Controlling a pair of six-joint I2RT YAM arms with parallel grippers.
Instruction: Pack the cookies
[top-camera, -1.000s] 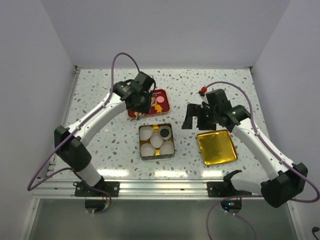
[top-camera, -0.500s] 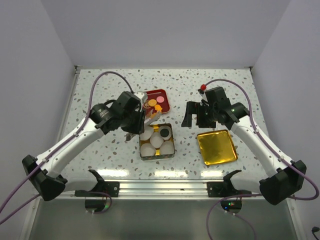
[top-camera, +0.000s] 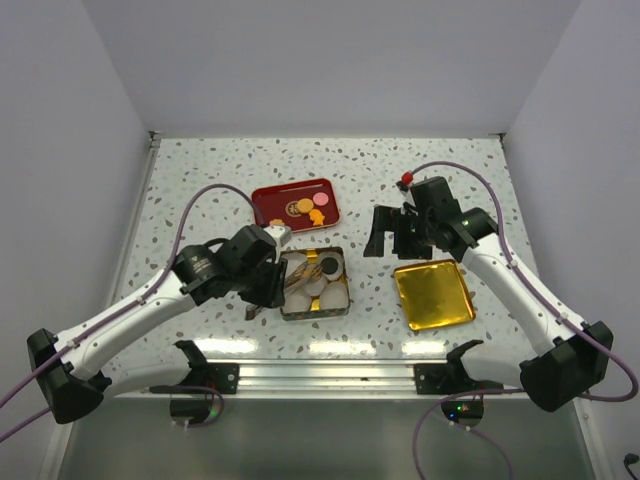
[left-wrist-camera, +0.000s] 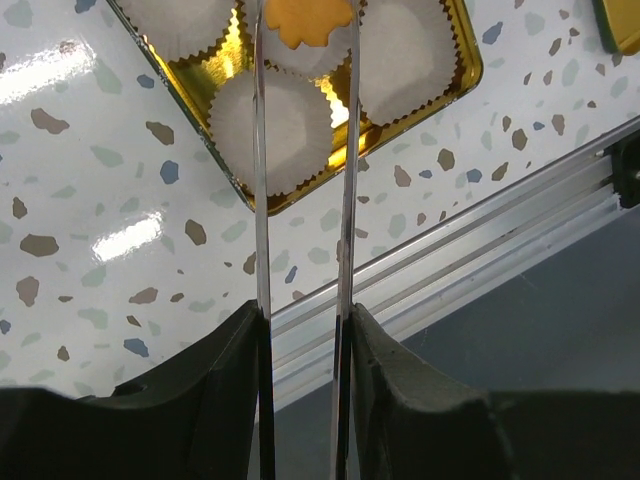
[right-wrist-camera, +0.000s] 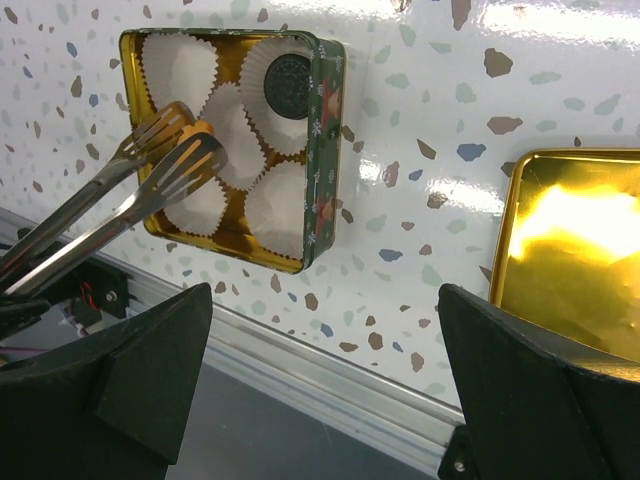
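Since half a second ago the left arm has swung back from the tray (top-camera: 270, 200) toward its own base, carrying the tongs (left-wrist-camera: 347, 200) over the tin (right-wrist-camera: 322, 170); the right arm has barely shifted.

The left gripper (left-wrist-camera: 303, 320) is clamped on the tong handles, squeezing the two blades close together. An orange cookie (left-wrist-camera: 300, 20) is pinched between the tips, at the far end of the tool, straight ahead of the gripper. Below the tips lie the white paper cups (left-wrist-camera: 270, 130) lining the tin. The cookie hangs over a cup near the tin's middle; whether it touches the paper I cannot tell. A dark cookie (right-wrist-camera: 290, 72) already sits in the cup at the corner beyond the tips, toward the right gripper's side.

The right gripper (top-camera: 390, 238) hangs with its fingers spread wide and nothing between them, the tin to its left and the gold lid (top-camera: 433, 293) to its right.

This looks like the placing step of the second cookie. Next, the tips need lowering into an empty cup, then the squeeze eased so the blades spring apart and the cookie drops flat. Lifting straight up should avoid dragging the light cup out. More cookies (top-camera: 310, 207), orange, yellow and pink, wait on the tray, beyond the tin from the left gripper, so several more trips remain.
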